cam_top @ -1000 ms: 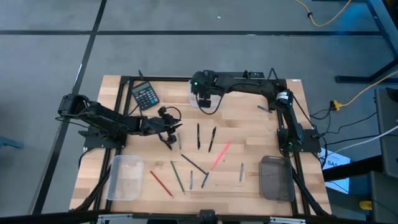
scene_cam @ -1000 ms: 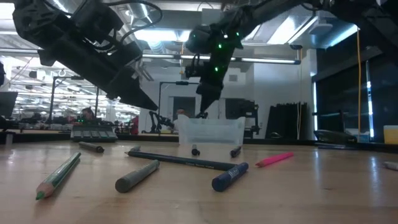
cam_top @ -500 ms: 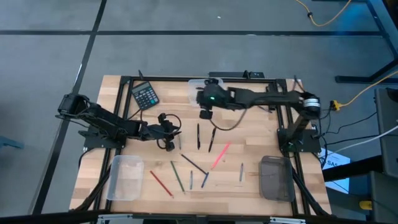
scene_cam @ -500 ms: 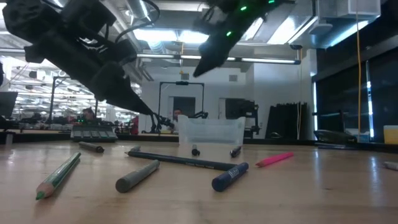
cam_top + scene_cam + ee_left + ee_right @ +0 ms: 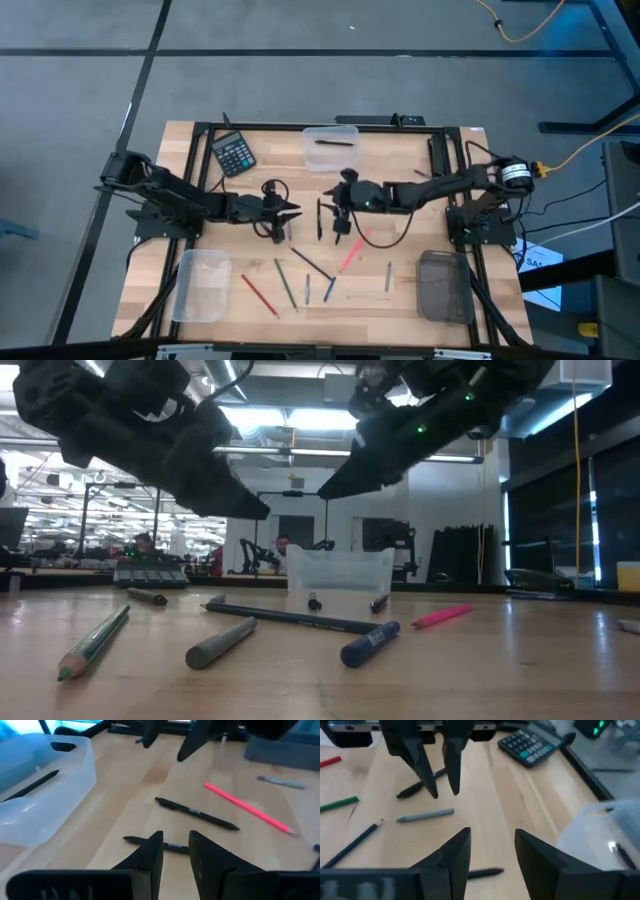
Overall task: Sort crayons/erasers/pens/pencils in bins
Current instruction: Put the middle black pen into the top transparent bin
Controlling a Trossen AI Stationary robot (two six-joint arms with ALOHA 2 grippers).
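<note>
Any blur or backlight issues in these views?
Low view: ceiling lights backlight both arms into silhouettes, nearest green pencil soft. Left wrist view: own left pincer blurred, pink stick fairly sharp. Right wrist view: right pincer blurred, clear bin washed out. High view: even, no glare.

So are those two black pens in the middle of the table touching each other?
Apart. The left wrist view shows bare wood between the nearer black pen and the farther black pen.

A robotics lab: a pale wooden-plank worktop [image 5: 400, 240] in a black metal frame [image 5: 200, 150] on grey concrete floor [image 5: 300, 80], long ceiling strip lights [image 5: 290, 420] and equipment benches behind.
</note>
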